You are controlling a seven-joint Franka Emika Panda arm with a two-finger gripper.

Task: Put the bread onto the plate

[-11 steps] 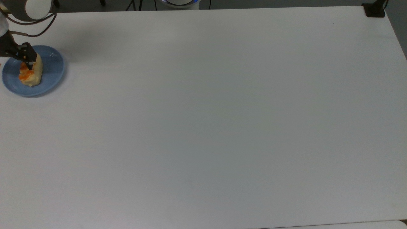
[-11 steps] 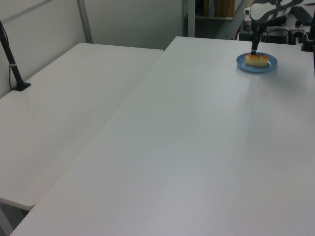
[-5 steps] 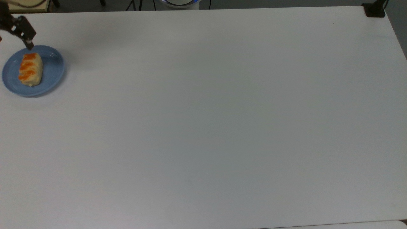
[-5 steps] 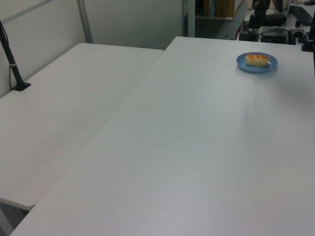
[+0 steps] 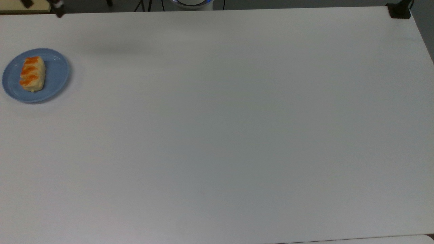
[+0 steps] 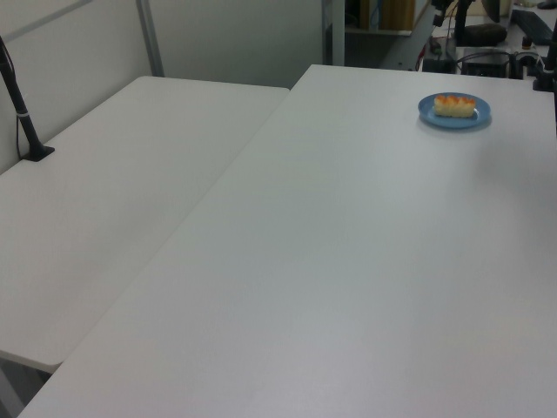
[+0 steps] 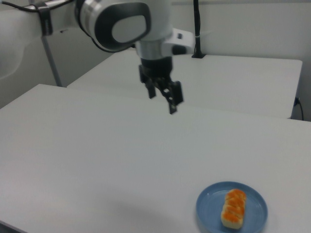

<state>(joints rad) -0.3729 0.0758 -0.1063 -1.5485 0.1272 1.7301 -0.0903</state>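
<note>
Tool hangs well away from orange-striped beige bread.

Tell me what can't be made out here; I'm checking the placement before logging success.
Top view: gripper, cut off by the upper edge.
Left view: bread, too far off to count its stripes.
Every view: where the bread's underside meets the plate, hidden by the bread itself.
</note>
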